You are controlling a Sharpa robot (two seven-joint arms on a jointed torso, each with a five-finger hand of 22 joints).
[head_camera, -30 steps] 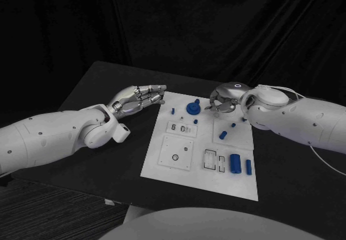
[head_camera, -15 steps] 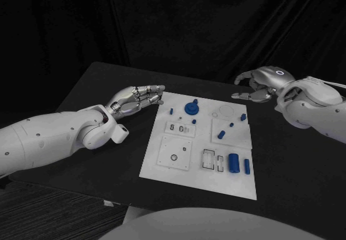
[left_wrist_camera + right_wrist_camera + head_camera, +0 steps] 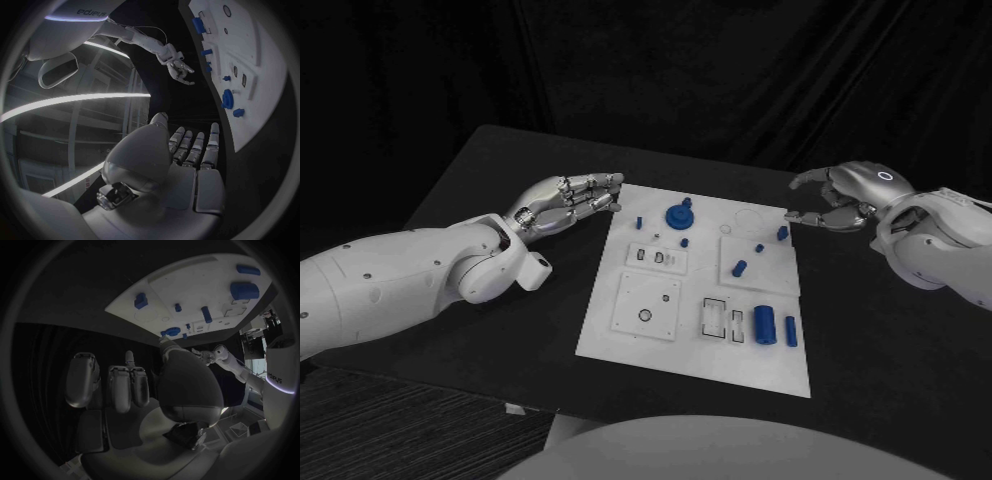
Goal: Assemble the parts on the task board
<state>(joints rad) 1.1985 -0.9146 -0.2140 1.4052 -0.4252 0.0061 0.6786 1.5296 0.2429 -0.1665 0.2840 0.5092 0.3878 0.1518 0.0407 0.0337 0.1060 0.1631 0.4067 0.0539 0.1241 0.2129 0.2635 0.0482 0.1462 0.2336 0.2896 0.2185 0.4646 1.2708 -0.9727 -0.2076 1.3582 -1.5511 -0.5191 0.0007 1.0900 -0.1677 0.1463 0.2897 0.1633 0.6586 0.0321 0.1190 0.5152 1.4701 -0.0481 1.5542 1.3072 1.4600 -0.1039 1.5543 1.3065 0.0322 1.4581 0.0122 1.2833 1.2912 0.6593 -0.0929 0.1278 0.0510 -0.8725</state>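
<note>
We see the white task board [image 3: 632,330] lying in the middle of the black bench [image 3: 473,190], its long side running from near to far. On its far part a blue gear-shaped part [image 3: 681,216] lies flat, with a small blue peg [image 3: 640,222] just to its left and another small blue piece [image 3: 689,241] just nearer than it. Toward the right edge of the board we find a small blue part [image 3: 783,233] at the far side, a tiny blue piece [image 3: 759,248] beside it, and a short blue cylinder [image 3: 738,268] lying a little nearer. At the near right, a larger blue cylinder [image 3: 766,324] lies beside a slimmer blue pin [image 3: 792,331], next to the rectangular cut-outs in the board. Our left robot hand [image 3: 571,200] hovers over the bench just beside the board's far left corner, its fingers stretched out together toward the board and holding nothing; the left wrist view shows the fingers [image 3: 190,150] straight and side by side. Our right robot hand [image 3: 841,198] hangs off the board's far right corner, over the bench, with its fingers curved and apart and nothing held between them.
</note>
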